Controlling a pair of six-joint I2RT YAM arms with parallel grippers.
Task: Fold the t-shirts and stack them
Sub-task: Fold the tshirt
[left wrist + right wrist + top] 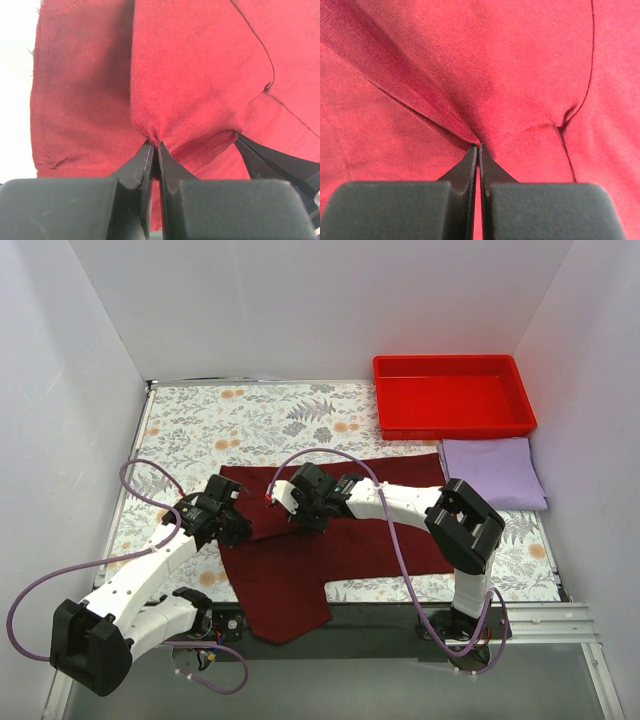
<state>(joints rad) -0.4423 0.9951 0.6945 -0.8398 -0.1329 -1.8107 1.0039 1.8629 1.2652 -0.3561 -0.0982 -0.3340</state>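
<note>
The maroon t-shirt (300, 560) lies spread over the near middle of the table, its lower part hanging over the front edge. My left gripper (236, 527) is shut on a fold of the maroon cloth (165, 100) at the shirt's left side. My right gripper (308, 512) is shut on a pinch of the same shirt (520, 75) near its upper middle. The two grippers are close together. The lavender t-shirt (492, 472) lies folded at the right, beside the maroon one.
A bright red plastic tray (452, 395) stands at the back right, just behind the lavender shirt. The floral tablecloth (250, 420) shows at the back left. White walls close in three sides.
</note>
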